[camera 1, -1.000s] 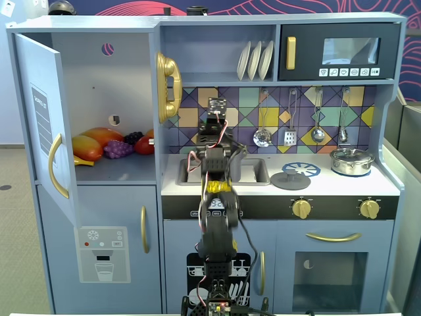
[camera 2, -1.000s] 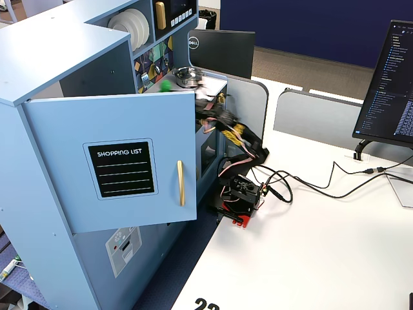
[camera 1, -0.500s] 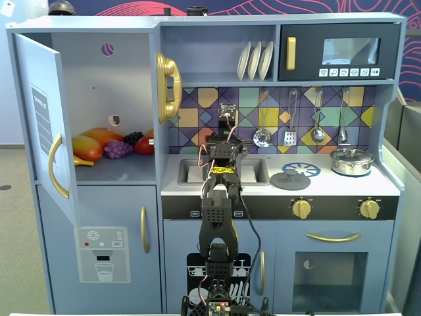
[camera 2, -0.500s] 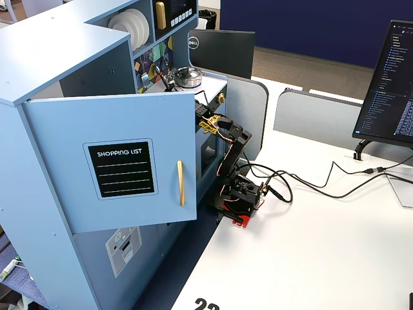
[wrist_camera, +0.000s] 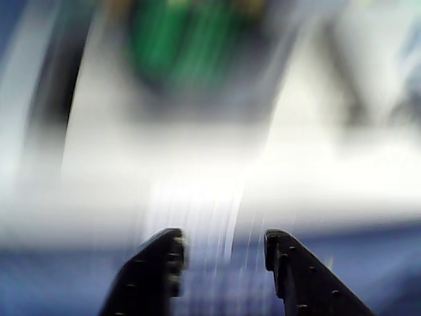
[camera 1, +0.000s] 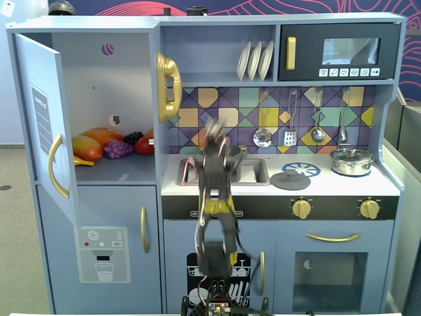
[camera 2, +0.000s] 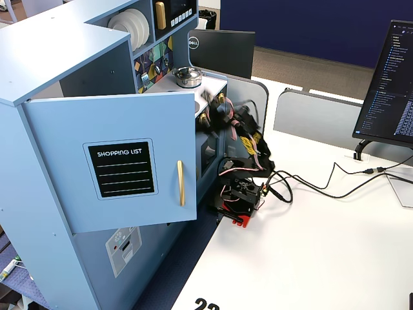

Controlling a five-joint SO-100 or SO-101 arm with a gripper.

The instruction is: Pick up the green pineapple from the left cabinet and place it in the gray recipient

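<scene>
Door (camera 2: 122, 161) of left cabinet (camera 1: 99, 99) open, label reads "SHOPPING LIST". Monitor (camera 2: 221, 51) behind marked "DELL". Three plates (camera 1: 255, 60) on shelf; four utensils (camera 1: 302, 128) hanging; two gold knobs (camera 1: 301, 209). Gripper (wrist_camera: 223, 247) empty, fingers apart, blurred above sink (camera 1: 253, 172). Green blur, likely green pineapple (wrist_camera: 181, 43), ahead in wrist view. Gray pot partly visible.

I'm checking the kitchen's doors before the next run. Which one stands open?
The tall upper-left cabinet door, with the curved gold handle, is swung wide, showing fruit on its shelf. The microwave and the lower doors are shut.
</scene>
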